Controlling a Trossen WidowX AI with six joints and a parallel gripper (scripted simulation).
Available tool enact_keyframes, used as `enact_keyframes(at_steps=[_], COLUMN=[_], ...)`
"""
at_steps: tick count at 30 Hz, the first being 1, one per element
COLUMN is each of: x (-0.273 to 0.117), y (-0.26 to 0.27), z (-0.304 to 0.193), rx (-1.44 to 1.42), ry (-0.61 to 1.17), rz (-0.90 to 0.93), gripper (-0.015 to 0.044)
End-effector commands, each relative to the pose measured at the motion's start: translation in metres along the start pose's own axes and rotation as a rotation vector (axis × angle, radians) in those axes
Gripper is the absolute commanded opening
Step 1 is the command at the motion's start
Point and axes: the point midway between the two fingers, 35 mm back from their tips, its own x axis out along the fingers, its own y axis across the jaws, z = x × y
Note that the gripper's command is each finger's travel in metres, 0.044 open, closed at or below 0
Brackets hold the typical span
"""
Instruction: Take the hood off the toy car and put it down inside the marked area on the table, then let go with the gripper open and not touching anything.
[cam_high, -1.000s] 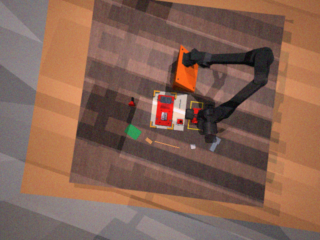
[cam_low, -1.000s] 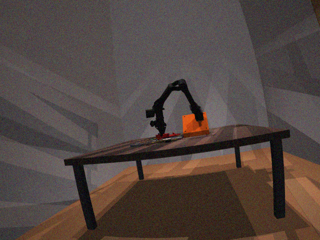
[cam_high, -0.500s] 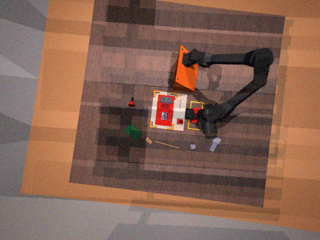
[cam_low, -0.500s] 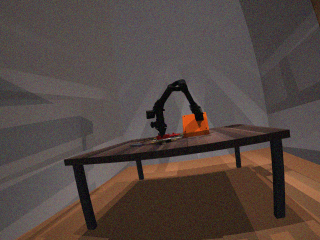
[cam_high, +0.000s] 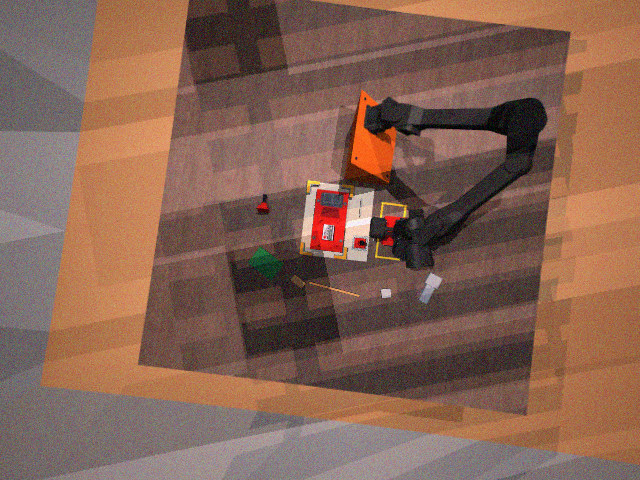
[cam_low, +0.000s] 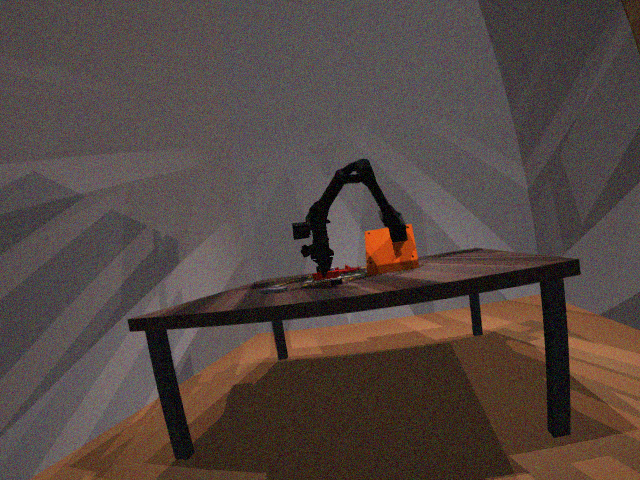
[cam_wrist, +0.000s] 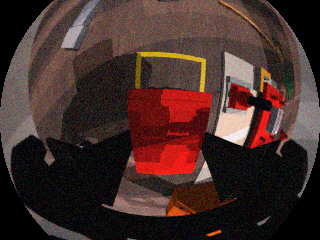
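Observation:
The hood, a flat red plate (cam_high: 393, 222) (cam_low: 321, 275) (cam_wrist: 170, 127), is held between the two black fingers. My gripper (cam_high: 397, 231) (cam_low: 324, 272) (cam_wrist: 167, 134) is shut on it from both sides. The hood is level and very low over the table; whether it touches the table I cannot tell. The marked area, a yellow outline (cam_high: 393, 204) (cam_wrist: 170, 55), lies under and around the hood; the hood and fingers hide part of it. The toy car (cam_high: 337, 243) (cam_wrist: 259, 132) is red, with its grey engine bay uncovered, left of the gripper in the top view.
A pale panel (cam_high: 365, 204) with a small red part (cam_high: 360, 242) (cam_wrist: 239, 96) lies between car and outline. An orange block (cam_high: 372, 149) (cam_low: 379, 250) stands by the arm's base. A green piece (cam_high: 265, 262), a thin rod (cam_high: 334, 289), a white cube (cam_high: 386, 293) and a grey piece (cam_high: 425, 293) lie around.

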Motion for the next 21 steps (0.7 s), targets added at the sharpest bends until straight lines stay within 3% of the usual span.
enact_keyframes(at_steps=[1,21], x=[0.0033,0.0130], y=[-0.0020,-0.0019], z=[-0.0020,-0.0023], rx=[0.008,0.008], ry=[0.005,0.005], rz=[-0.005,-0.004], gripper=[0.0000,0.0000])
